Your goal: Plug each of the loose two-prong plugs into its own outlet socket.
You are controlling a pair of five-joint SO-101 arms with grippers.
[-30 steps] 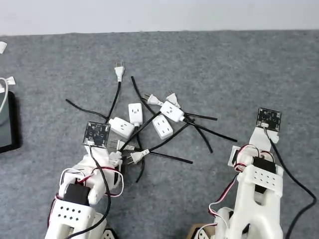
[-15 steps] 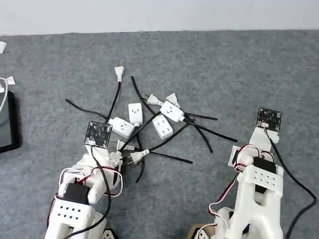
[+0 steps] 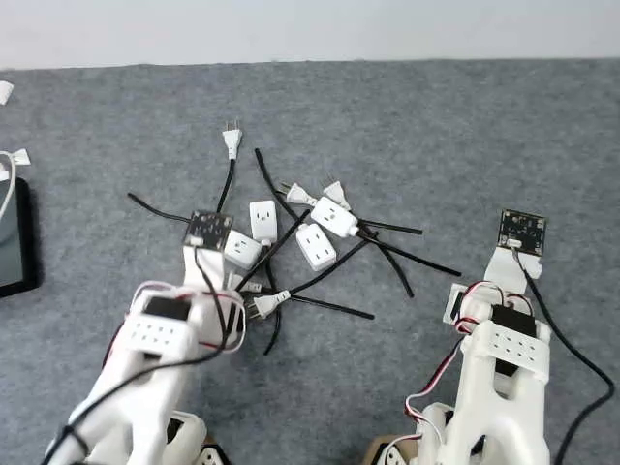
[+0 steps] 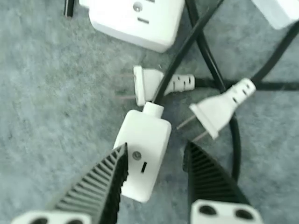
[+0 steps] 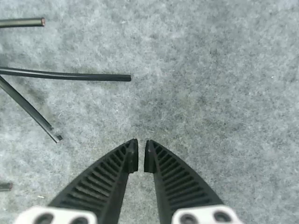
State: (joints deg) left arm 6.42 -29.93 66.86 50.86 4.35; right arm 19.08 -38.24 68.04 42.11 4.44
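My left gripper (image 4: 155,149) is open, its jaws on either side of a white outlet socket (image 4: 142,161) lying on the grey carpet; I cannot tell if they touch it. Just past it lie two white two-prong plugs (image 4: 148,85) (image 4: 219,108) on black cords, and a second outlet (image 4: 135,18) beyond. From above, the left arm's wrist (image 3: 208,231) hangs over the cluster of outlets (image 3: 316,246) and loose plugs (image 3: 263,305). My right gripper (image 5: 140,150) is shut with nothing in it, over bare carpet near black cord ends (image 5: 84,77).
Another plug (image 3: 232,140) lies at the far side of the pile, and two more (image 3: 297,195) sit by an outlet (image 3: 334,217). Black cords (image 3: 387,252) fan out to the right. A dark device (image 3: 12,242) sits at the left edge.
The left arm has swung forward and to the right, bringing its wrist over the near outlet. The right arm has stayed still.
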